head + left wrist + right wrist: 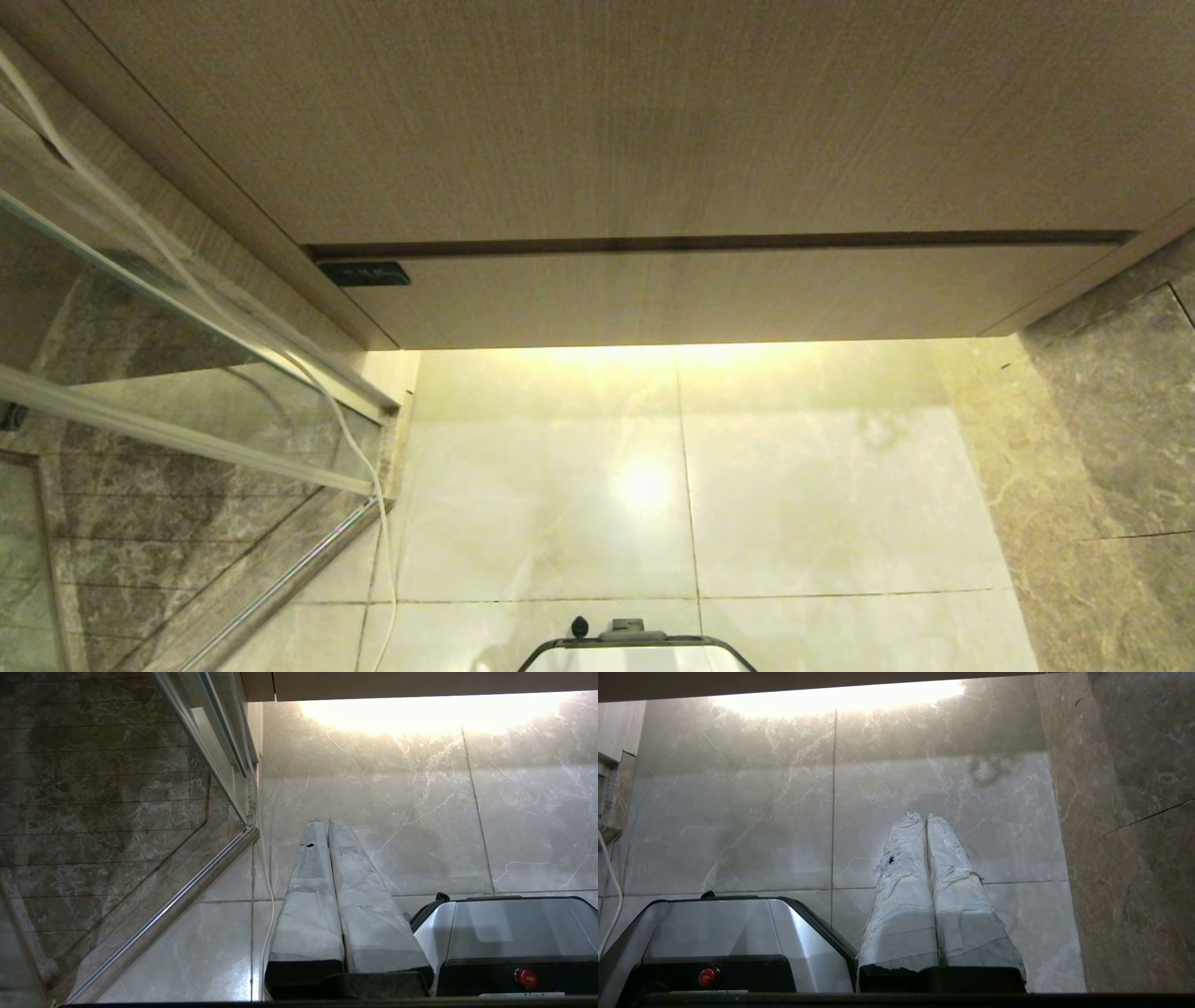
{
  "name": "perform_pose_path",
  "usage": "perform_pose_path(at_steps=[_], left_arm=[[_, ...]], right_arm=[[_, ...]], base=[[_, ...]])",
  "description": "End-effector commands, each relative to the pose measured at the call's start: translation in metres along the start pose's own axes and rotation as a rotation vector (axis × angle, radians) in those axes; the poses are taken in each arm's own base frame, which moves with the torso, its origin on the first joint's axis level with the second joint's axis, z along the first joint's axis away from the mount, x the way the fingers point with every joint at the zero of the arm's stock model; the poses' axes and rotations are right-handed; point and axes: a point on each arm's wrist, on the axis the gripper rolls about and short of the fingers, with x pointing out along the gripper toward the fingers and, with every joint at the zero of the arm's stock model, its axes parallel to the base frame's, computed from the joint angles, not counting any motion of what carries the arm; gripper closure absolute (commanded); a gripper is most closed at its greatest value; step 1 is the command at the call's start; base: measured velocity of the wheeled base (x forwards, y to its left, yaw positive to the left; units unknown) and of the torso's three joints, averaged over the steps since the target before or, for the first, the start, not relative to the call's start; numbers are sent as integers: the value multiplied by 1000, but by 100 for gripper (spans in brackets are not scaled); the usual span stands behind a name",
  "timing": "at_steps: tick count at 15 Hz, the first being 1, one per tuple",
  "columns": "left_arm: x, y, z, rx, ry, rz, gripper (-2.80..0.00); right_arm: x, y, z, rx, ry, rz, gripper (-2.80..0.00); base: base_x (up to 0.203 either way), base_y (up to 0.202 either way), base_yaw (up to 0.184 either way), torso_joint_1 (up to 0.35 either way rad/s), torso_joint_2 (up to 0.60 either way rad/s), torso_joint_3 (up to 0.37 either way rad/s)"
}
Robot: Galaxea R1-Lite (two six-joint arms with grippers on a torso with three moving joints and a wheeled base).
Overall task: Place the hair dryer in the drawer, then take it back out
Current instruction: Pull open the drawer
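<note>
Head view: drawer (719, 294) front flush, closed.

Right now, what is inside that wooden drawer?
Cannot be seen: the drawer is shut, its plain front hiding the inside. Under it only lit floor tiles show. No hair dryer is in view.

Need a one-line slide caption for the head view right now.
Closed wood-grain drawer below a taller panel, lit marble floor beneath; no hair dryer or arms in sight.

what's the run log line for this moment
light wood-grain drawer: closed | hair dryer: not visible | left tool: shut, empty, parked over floor | right tool: shut, empty, parked
</note>
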Motion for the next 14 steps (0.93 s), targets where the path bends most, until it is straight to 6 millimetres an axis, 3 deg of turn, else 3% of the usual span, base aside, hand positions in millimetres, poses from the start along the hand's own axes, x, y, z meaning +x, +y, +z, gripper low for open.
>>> perform_pose_path(at_steps=[1, 5, 6, 8, 11, 12, 14], left_arm=[[0, 0, 0, 0, 1, 0, 0], [0, 0, 0, 0, 0, 1, 0], [0, 0, 0, 0, 0, -1, 0], [0, 0, 0, 0, 0, -1, 0], [0, 0, 0, 0, 0, -1, 0], [0, 0, 0, 0, 0, 1, 0], [0, 0, 0, 0, 1, -1, 0]], right_arm=[[0, 0, 0, -7, 2, 2, 0], [0, 0, 1, -17, -7, -2, 0], [-3, 0, 10, -26, -31, 10, 0], [-16, 2, 50, -43, -112, 48, 0], [-47, 6, 145, -53, -122, 144, 0], [-41, 7, 175, -48, -41, 203, 0], [-1, 11, 219, -26, 190, 334, 0]], base=[[0, 0, 0, 0, 0, 0], [0, 0, 0, 0, 0, 0], [0, 0, 0, 0, 0, 0], [0, 0, 0, 0, 0, 0], [0, 0, 0, 0, 0, 0], [0, 0, 0, 0, 0, 0], [0, 0, 0, 0, 0, 0]])
